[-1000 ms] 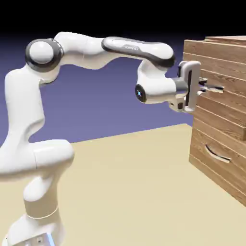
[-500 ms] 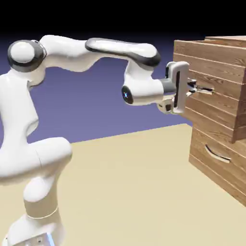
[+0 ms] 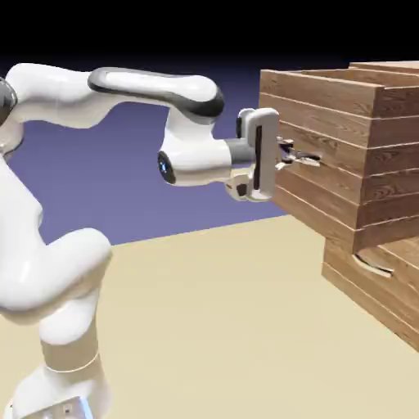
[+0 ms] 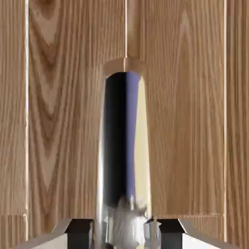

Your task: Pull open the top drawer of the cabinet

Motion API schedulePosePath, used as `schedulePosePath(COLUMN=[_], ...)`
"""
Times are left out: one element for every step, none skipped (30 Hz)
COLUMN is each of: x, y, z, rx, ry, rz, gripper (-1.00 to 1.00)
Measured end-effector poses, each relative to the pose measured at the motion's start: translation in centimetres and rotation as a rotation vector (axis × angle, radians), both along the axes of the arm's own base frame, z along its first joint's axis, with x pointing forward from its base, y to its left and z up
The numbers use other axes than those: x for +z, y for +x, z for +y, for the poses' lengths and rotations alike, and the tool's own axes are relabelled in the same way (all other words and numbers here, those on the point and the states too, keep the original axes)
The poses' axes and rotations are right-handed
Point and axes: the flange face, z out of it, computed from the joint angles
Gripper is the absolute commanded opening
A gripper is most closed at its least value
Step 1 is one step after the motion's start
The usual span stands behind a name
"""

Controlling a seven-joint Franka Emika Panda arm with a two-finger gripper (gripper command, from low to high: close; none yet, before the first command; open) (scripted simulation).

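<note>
While the claw (image 3: 296, 155) stays clamped on the thin silvery handle (image 4: 124, 160) (seen between its fingertips), the top drawer (image 3: 327, 139) juts well out of the cabinet (image 3: 385, 278), its slide axis running back along the arm.

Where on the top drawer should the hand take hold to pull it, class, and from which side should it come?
Grip the handle, the thin curved silvery bar standing proud of the top drawer front. Come straight at the front face, one finger on each side of the bar, as the hand is placed now.
</note>
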Motion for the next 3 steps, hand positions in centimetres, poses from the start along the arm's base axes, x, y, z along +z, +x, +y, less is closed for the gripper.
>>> schedulePosePath(x=[0.0,0.0,0.0], y=[-1.2,-2.4,-3.6], z=[0.0,0.0,0.0], rx=[0.0,0.0,0.0], ry=[-0.001,0.0,0.002], rz=[0.0,0.0,-0.001], gripper=[1.0,1.0,1.0])
